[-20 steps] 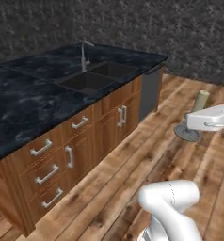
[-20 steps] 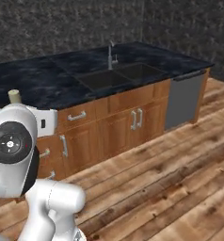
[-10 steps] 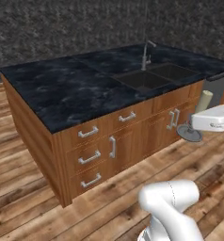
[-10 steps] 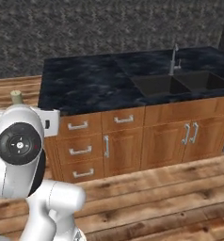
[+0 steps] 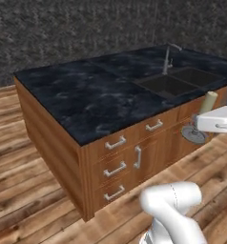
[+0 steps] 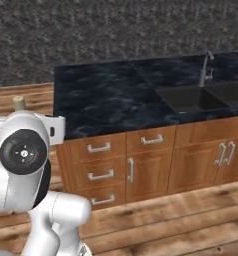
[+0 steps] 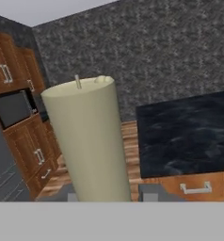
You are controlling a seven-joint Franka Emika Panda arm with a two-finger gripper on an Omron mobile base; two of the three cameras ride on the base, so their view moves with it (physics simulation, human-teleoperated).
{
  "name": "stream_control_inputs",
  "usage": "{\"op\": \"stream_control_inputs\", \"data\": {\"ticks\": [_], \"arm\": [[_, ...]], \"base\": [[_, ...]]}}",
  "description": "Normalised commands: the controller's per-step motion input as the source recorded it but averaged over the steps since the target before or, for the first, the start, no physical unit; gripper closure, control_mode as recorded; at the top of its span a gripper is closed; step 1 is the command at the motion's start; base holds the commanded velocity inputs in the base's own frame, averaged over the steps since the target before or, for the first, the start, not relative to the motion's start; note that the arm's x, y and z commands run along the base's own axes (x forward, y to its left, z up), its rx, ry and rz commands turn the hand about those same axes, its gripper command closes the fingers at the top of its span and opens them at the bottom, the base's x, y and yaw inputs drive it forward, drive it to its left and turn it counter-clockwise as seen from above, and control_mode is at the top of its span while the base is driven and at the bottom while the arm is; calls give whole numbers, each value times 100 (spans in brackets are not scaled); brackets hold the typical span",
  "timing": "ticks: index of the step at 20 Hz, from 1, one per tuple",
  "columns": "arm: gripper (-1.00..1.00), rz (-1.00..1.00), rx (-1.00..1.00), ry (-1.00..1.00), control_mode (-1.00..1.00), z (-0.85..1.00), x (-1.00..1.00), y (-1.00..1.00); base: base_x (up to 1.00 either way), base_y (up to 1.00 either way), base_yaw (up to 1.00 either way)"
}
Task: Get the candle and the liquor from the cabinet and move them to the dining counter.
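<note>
Your candle (image 7: 88, 141), a cream-white stick with a short wick, stands upright in the gripper (image 7: 109, 195), whose fingers are closed on it, carried beside the island. You're mid-delivery: next, bring it over the black marble bench (image 5: 91, 97) and set it down upright.

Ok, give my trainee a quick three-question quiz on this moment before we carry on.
1. True or false: the candle stands on the island counter.
2. What is built into the counter beside the tap?
A. a stove
B. a sink
C. a microwave
3. Fill in: the pincer is shut on the ____.

Key: 1. false, the candle is held in the air beside the counter. 2. B, the sink. 3. candle.
</note>
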Motion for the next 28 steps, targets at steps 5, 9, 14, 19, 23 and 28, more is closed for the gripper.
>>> {"op": "stream_control_inputs", "data": {"ticks": [5,9,14,19,23,28], "arm": [[100,0,0,0,100,0,0,0],[100,0,0,0,100,0,0,0],[100,0,0,0,100,0,0,0],[100,0,0,0,100,0,0,0],[100,0,0,0,100,0,0,0],[100,0,0,0,100,0,0,0]], "base": [[36,86,0],[26,91,0],[5,94,0],[28,89,-1],[44,77,-11],[49,72,-15]]}}
